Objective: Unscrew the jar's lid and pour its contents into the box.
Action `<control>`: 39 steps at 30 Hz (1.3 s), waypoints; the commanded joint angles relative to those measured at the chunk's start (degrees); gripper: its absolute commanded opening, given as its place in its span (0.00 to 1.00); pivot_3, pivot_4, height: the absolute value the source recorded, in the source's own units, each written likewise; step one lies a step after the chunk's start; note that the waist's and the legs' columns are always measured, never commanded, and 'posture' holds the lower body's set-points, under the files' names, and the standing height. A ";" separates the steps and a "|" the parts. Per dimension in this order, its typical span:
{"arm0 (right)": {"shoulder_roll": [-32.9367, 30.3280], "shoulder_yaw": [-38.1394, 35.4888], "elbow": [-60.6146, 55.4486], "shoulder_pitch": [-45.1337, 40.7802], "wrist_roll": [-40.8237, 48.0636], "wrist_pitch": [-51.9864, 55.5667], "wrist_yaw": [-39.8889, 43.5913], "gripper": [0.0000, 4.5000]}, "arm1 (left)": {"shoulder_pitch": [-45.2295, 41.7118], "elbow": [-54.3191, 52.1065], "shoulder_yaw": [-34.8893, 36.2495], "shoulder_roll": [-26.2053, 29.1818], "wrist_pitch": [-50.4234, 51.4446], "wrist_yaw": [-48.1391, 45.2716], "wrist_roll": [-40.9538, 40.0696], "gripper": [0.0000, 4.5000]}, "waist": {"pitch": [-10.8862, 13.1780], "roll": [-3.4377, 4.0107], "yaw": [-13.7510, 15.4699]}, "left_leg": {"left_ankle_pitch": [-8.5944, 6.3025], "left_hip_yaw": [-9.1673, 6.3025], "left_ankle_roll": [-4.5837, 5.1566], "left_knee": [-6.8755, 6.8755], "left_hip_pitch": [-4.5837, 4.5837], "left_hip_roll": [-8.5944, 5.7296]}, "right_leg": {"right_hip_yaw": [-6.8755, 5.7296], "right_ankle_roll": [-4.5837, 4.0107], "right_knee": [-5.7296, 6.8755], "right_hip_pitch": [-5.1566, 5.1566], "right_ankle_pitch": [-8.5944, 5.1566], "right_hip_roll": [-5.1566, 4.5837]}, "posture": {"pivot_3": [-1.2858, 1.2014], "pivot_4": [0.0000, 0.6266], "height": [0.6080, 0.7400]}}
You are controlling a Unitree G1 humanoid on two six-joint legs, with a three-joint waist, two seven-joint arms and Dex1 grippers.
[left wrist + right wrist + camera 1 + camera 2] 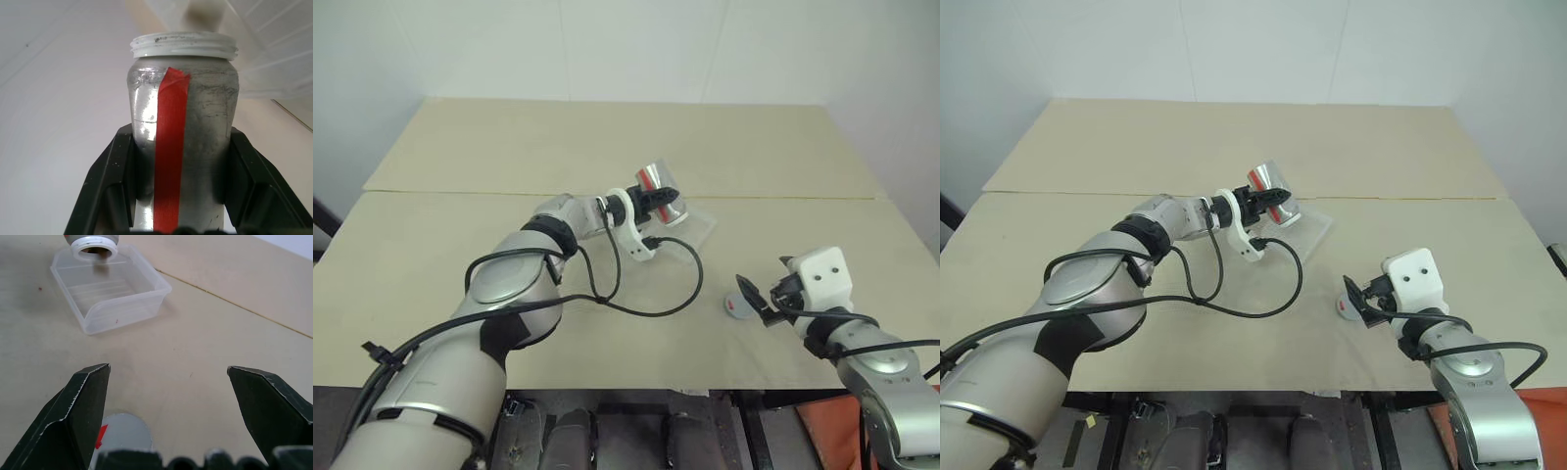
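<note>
My left gripper (663, 204) is shut on the silvery jar (656, 180), which has a red stripe (168, 161). The jar is tipped over, its open white threaded mouth (93, 242) pointing down above the clear plastic box (122, 298). Something brownish shows just inside the mouth. The box (699, 227) rests on the table right of the left wrist. The grey lid (736, 307) lies flat on the table in front of my right gripper (756, 298). That gripper (168, 372) is open, nothing between its fingers, with the lid (122, 431) just below them.
The tan table (607, 137) has a seam (803, 198) running across behind the box, and a white wall stands past its far edge. A black cable (646, 311) loops from my left wrist over the table between both arms.
</note>
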 commanded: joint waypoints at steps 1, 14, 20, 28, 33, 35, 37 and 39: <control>0.22 -0.85 -3.02 -0.81 -0.26 0.34 -0.94 1.00 | -2.49 0.33 -0.57 0.01 1.63 0.83 0.52 0.43 | 0.00 0.00 0.05 | 0.00 0.00 0.00 0.01 -0.02 -0.01 | 0.00 0.00 0.00 0.00 0.00 -0.01 | 0.52 0.24 1.00; -0.10 -0.28 -2.54 -1.17 -1.02 0.28 -0.84 1.00 | 3.94 -0.14 26.43 -0.03 -7.84 -22.26 -28.09 0.43 | -0.01 0.02 -0.08 | 0.00 0.00 0.00 0.13 -0.02 0.01 | -0.02 -0.01 0.07 0.02 0.01 -0.02 | 0.52 0.24 1.00; 0.25 0.68 -1.90 -3.22 -0.51 0.00 -0.43 1.00 | 12.12 -4.47 52.09 -1.51 -10.69 -44.48 -56.41 0.43 | -0.02 0.03 -0.26 | -0.01 -0.02 0.03 0.48 -0.02 0.08 | -0.05 -0.03 0.28 0.05 0.02 0.02 | 0.52 0.24 1.00; -0.88 1.12 -0.08 -3.89 -0.35 -1.00 2.14 1.00 | 34.88 -33.02 68.79 -2.61 0.78 -72.12 -87.58 0.43 | -0.07 0.11 -0.89 | -0.04 -0.08 0.08 0.71 0.02 0.11 | -0.01 0.00 0.78 0.14 0.05 -0.01 | 0.52 0.24 1.00; -0.62 3.94 3.73 -5.69 -1.18 -3.04 3.54 1.00 | 46.87 -49.98 70.86 -3.72 10.17 -70.93 -94.25 0.43 | -0.07 0.11 -0.97 | -0.04 -0.42 0.09 0.75 0.02 0.09 | -0.02 0.00 0.80 0.17 0.06 0.00 | 0.52 0.24 1.00; -0.49 5.07 4.71 -6.89 -1.48 -3.60 3.86 1.00 | 49.82 -53.14 69.93 -3.80 11.26 -69.62 -92.73 0.43 | -0.07 0.12 -0.80 | -0.04 -0.46 0.09 0.77 0.06 0.08 | -0.02 0.00 0.71 0.23 0.06 -0.01 | 0.52 0.24 1.00; -0.52 5.60 5.41 -7.49 -1.82 -4.06 3.96 1.00 | 51.33 -54.56 69.67 -3.90 12.22 -68.25 -91.59 0.43 | -0.08 0.12 -0.67 | -0.04 -0.46 0.09 0.76 0.09 0.06 | -0.02 0.00 0.70 0.27 0.06 -0.01 | 0.52 0.24 1.00; -0.52 5.88 5.85 -7.72 -2.02 -4.35 3.96 1.00 | 52.37 -54.62 69.77 -3.71 12.17 -67.40 -90.86 0.43 | -0.08 0.12 -0.53 | -0.05 -0.47 0.10 0.76 0.09 0.05 | -0.02 0.00 0.70 0.29 0.06 -0.01 | 0.52 0.24 1.00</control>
